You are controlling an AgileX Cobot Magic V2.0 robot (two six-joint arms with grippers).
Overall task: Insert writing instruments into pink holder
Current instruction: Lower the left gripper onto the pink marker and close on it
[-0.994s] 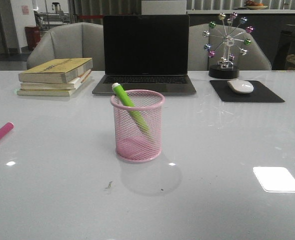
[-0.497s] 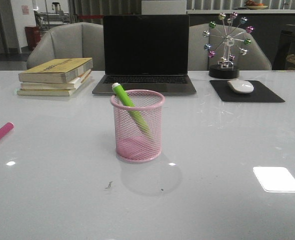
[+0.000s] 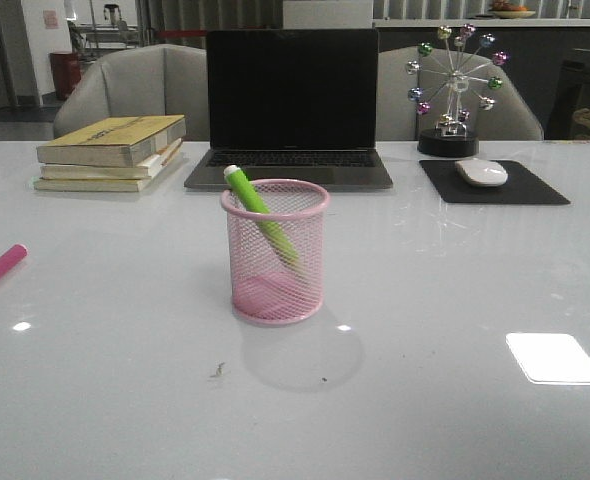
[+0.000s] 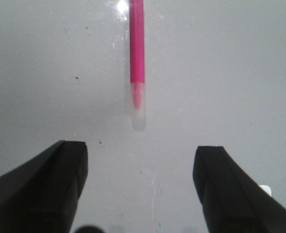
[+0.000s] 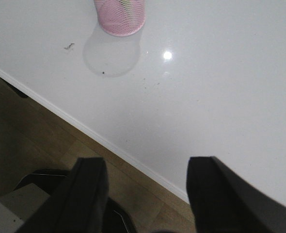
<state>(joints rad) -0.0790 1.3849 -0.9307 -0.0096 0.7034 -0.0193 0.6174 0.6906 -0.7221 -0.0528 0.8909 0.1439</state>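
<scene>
My left hand (image 4: 140,189) hangs spread wide over the tabletop (image 3: 455,280), the pink marker (image 4: 137,53) lying flat just beyond its fingers. My right hand (image 5: 145,194) is also apart, empty at the near edge. Farther out, the pink cup (image 3: 275,250) holds the green marker (image 3: 260,212), leaning.

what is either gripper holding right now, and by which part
Nothing is held. The left gripper is open above the magenta marker, which lies on the table. The right gripper is open and empty. The green marker sits in the pink holder.
</scene>
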